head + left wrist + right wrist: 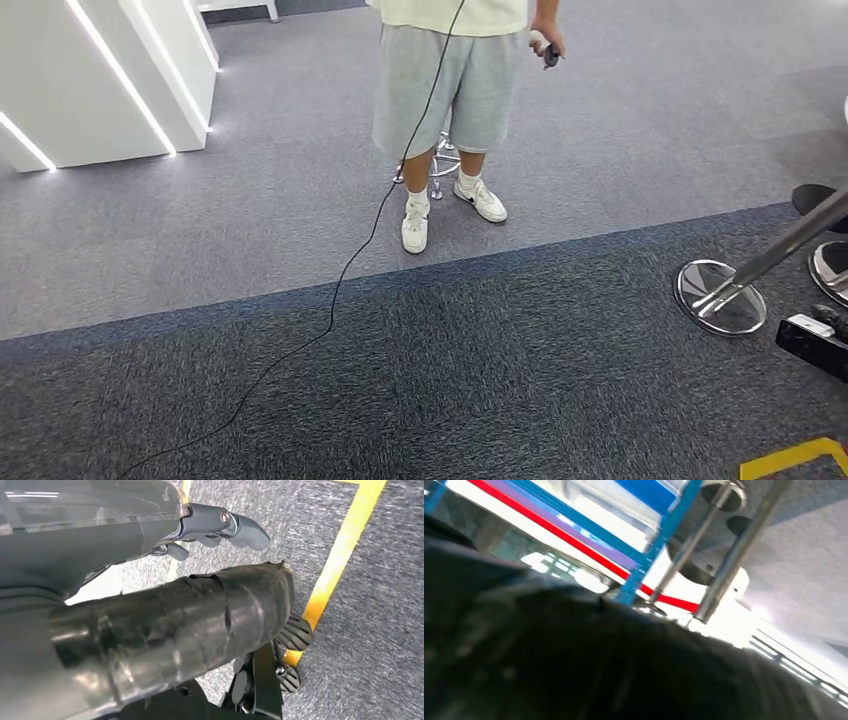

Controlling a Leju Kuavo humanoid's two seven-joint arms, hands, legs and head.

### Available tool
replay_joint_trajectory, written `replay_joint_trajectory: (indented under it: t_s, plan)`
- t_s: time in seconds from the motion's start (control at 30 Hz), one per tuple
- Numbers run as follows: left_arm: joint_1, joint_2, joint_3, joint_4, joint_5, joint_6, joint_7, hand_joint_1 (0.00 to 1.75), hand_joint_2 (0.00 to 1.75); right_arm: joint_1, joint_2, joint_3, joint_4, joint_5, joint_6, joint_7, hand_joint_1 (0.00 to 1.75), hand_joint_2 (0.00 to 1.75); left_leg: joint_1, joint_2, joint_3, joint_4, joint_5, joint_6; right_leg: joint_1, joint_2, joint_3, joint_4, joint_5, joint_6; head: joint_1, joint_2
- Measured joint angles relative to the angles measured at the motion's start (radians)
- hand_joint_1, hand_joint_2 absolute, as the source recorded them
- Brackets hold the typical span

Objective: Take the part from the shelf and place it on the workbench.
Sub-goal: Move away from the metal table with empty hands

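Note:
The thick black glossy cylinder is part of my own arm in the left wrist view. The grey fingers reach out beside it above the carpet. In the right wrist view a blurred black mass [574, 665] sits close to the camera and hides my right hand; whether that hand holds it cannot be told. Beyond it stands a blue shelf post [659, 545].
A person [450, 90] in grey shorts stands ahead on the grey carpet, holding a small device. A black cable [330, 310] trails across the floor. Chrome stanchion bases [720, 295] sit at the right. Yellow floor tape [795, 458] marks the near right corner, and a white counter [100, 80] stands far left.

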Motion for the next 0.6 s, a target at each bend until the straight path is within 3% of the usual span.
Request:
replay_joint_trajectory:
  t_s: [0.07, 0.1, 0.13, 0.2, 0.27, 0.33, 0.4, 0.43, 0.47, 0.53, 0.6]
  plan:
    - [0.001, 0.001, 0.0, 0.0, 0.0, 0.0, 0.0, 0.0, 0.0, 0.002, 0.004, -0.002, 0.0, 0.001, 0.0, -0.001, 0.0, 0.0, 0.001, -0.053, 0.044, -0.119, 0.057, 0.007, 0.0, 0.027, -0.004, 0.003, 0.0, 0.004, 0.0, 0.0]
    - [0.0, 0.001, 0.0, 0.0, 0.0, 0.0, 0.0, 0.0, 0.0, 0.003, 0.006, -0.004, 0.0, 0.001, 0.0, -0.001, 0.0, 0.0, 0.0, -0.07, 0.056, -0.152, 0.067, 0.009, -0.002, 0.04, -0.008, 0.004, 0.002, 0.008, 0.001, 0.0]
    - [-0.001, 0.001, 0.0, 0.0, 0.0, 0.0, 0.0, 0.0, 0.0, 0.005, 0.008, -0.005, 0.0, 0.001, 0.0, -0.002, 0.0, 0.0, -0.002, -0.075, 0.061, -0.163, 0.065, 0.01, -0.005, 0.054, -0.012, 0.003, 0.005, 0.015, 0.001, 0.0]
    - [-0.005, 0.0, 0.0, 0.0, 0.0, 0.0, 0.0, 0.0, 0.0, 0.012, 0.009, -0.009, 0.0, 0.001, 0.0, -0.002, 0.0, 0.0, -0.005, -0.047, 0.069, -0.178, 0.073, 0.018, -0.013, 0.075, -0.017, -0.002, 0.012, 0.029, 0.0, 0.0]
    - [-0.006, -0.001, 0.0, 0.0, 0.0, 0.0, 0.0, 0.0, 0.0, 0.019, 0.011, -0.02, 0.0, 0.002, 0.0, -0.003, 0.0, 0.0, -0.003, -0.015, 0.078, -0.199, 0.085, 0.031, -0.01, 0.029, -0.032, 0.026, -0.007, 0.036, 0.001, 0.0]
    - [-0.003, -0.002, 0.0, -0.001, 0.0, 0.0, 0.0, 0.0, 0.0, 0.021, 0.015, -0.031, -0.001, 0.003, 0.001, -0.003, 0.0, 0.0, -0.006, 0.016, 0.081, -0.21, 0.091, 0.038, -0.006, -0.046, -0.077, 0.122, -0.063, 0.039, 0.002, 0.0]
    - [0.001, -0.001, 0.0, -0.001, 0.0, 0.0, 0.0, 0.0, 0.0, 0.028, 0.024, -0.033, -0.001, 0.004, 0.003, -0.004, 0.0, 0.0, -0.009, 0.045, 0.078, -0.21, 0.09, 0.04, -0.009, -0.075, -0.122, 0.224, -0.106, 0.045, 0.002, 0.0]
    - [0.001, -0.001, 0.0, -0.002, 0.0, 0.0, 0.0, 0.0, 0.0, 0.033, 0.029, -0.034, -0.001, 0.004, 0.003, -0.006, 0.0, 0.0, -0.009, 0.06, 0.078, -0.209, 0.089, 0.04, -0.011, -0.081, -0.125, 0.237, -0.105, 0.048, 0.002, 0.0]
    - [0.001, -0.001, 0.0, -0.002, 0.0, 0.0, 0.001, 0.0, 0.0, 0.038, 0.033, -0.036, -0.001, 0.004, 0.004, -0.007, 0.0, 0.0, -0.01, 0.075, 0.077, -0.207, 0.086, 0.039, -0.013, -0.089, -0.109, 0.213, -0.087, 0.051, 0.002, 0.0]
    - [0.001, -0.001, 0.0, -0.002, -0.002, -0.001, 0.001, 0.0, 0.0, 0.043, 0.035, -0.046, -0.003, 0.004, 0.004, -0.008, 0.0, 0.0, -0.011, 0.102, 0.078, -0.201, 0.08, 0.033, -0.012, -0.126, -0.036, 0.093, -0.037, 0.05, 0.002, 0.0]
    - [-0.001, -0.002, 0.0, -0.002, -0.004, -0.002, 0.001, 0.0, 0.0, 0.047, 0.035, -0.058, -0.006, 0.004, 0.006, -0.011, 0.0, 0.0, -0.014, 0.124, 0.082, -0.194, 0.07, 0.022, -0.004, -0.159, 0.014, 0.005, -0.015, 0.038, 0.002, 0.0]
